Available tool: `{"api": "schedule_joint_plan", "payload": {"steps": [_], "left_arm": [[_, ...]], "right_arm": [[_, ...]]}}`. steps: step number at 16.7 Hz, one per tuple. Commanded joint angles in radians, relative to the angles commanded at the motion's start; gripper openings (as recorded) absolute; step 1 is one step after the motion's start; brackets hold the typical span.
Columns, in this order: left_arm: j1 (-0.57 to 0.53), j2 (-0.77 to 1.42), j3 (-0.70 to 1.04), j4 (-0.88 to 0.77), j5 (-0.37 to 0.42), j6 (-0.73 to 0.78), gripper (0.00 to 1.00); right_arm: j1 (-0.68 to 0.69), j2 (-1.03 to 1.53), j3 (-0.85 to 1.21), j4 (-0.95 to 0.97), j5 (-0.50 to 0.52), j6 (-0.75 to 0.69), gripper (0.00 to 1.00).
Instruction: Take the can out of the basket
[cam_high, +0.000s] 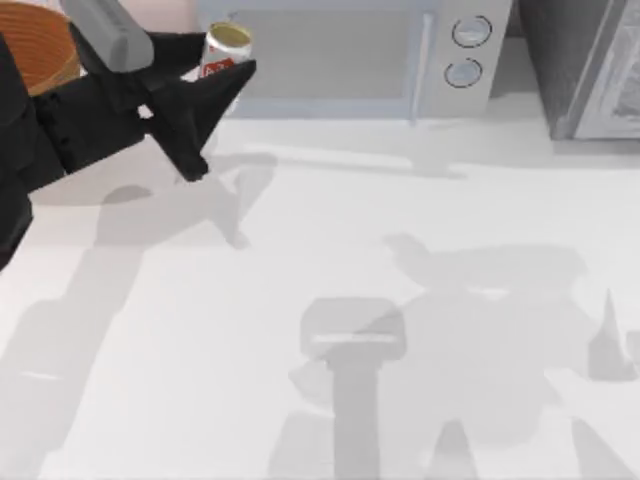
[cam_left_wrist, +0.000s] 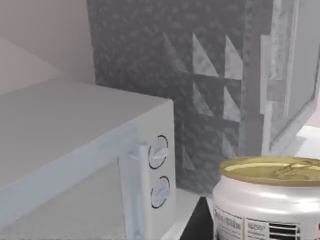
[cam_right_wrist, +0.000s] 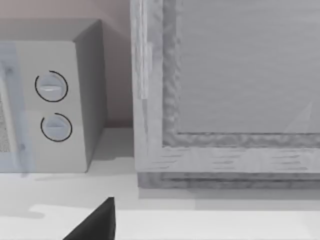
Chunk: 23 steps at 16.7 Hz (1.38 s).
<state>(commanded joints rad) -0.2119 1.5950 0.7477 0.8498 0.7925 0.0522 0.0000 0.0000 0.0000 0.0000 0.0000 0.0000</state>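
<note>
The can (cam_high: 226, 48), silver with a pale yellow top and a red label mark, hangs upright above the table's back left, just right of the basket (cam_high: 35, 48). My left gripper (cam_high: 222, 72) is shut on the can, its black fingers on either side of it. In the left wrist view the can (cam_left_wrist: 267, 200) stands close by, upright, with a black finger (cam_left_wrist: 199, 222) beside its lower part. The orange-brown woven basket sits at the back left corner, partly hidden behind my left arm. A black edge of my right gripper (cam_right_wrist: 95, 225) shows low over the white table.
A white microwave (cam_high: 350, 55) with two round knobs stands along the back edge, right behind the can. A grey speckled cabinet (cam_high: 590, 65) stands at the back right. The white tabletop (cam_high: 330, 250) carries only arm shadows.
</note>
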Motion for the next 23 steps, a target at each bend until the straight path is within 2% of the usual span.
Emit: {"api": "schedule_joint_plan", "payload": {"steps": [12, 23], "left_arm": [[-0.040, 0.582, 0.204, 0.290, 0.306, -0.009, 0.00], [-0.070, 0.920, 0.367, 0.510, 0.536, -0.014, 0.00]], "right_arm": [[0.000, 0.000, 0.000, 0.000, 0.000, 0.000, 1.00], [0.000, 0.000, 0.000, 0.000, 0.000, 0.000, 1.00]]}}
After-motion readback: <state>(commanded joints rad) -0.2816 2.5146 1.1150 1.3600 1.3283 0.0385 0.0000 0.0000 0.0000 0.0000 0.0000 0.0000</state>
